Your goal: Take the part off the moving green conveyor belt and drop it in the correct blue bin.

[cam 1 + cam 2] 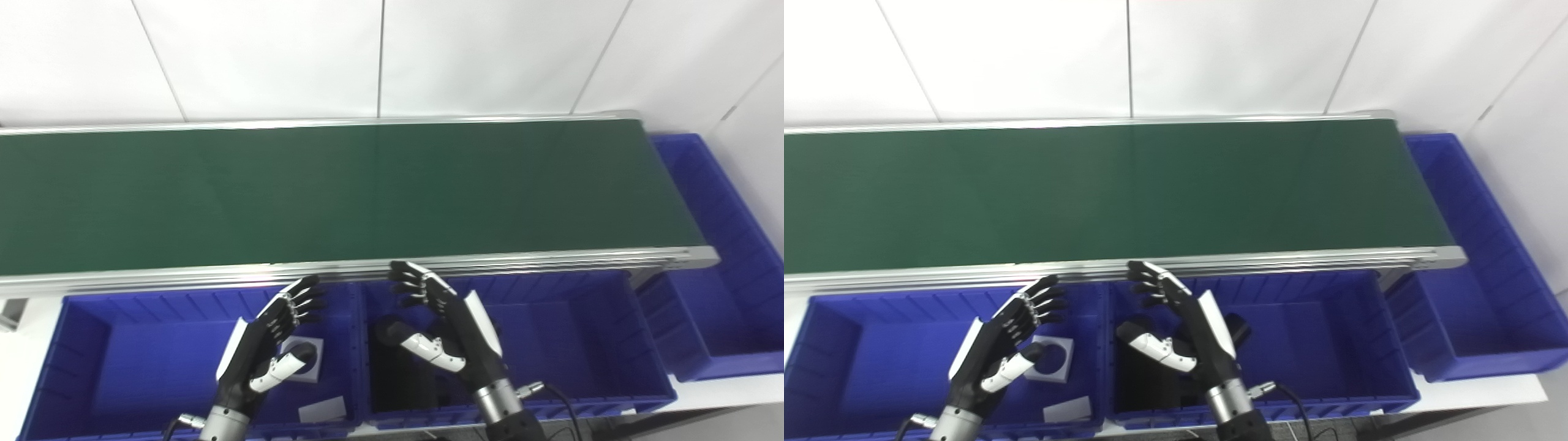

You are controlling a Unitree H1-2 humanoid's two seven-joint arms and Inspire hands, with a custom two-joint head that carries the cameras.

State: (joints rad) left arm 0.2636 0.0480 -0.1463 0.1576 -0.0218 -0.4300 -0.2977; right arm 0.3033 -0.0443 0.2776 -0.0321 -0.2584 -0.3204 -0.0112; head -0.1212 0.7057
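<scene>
White wall panels behind; the belt looks bare. My left robot hand and right robot hand hover spread and unladen over bins already holding parts, awaiting another.

No legible text, label, brand, number or sign on conveyor belt, blue bins, hands or wall panels.

We see the green belt bare across the middle of the frame, with room to pass. Low down, its silver rail and the blue bin walls stand in our way.
</scene>
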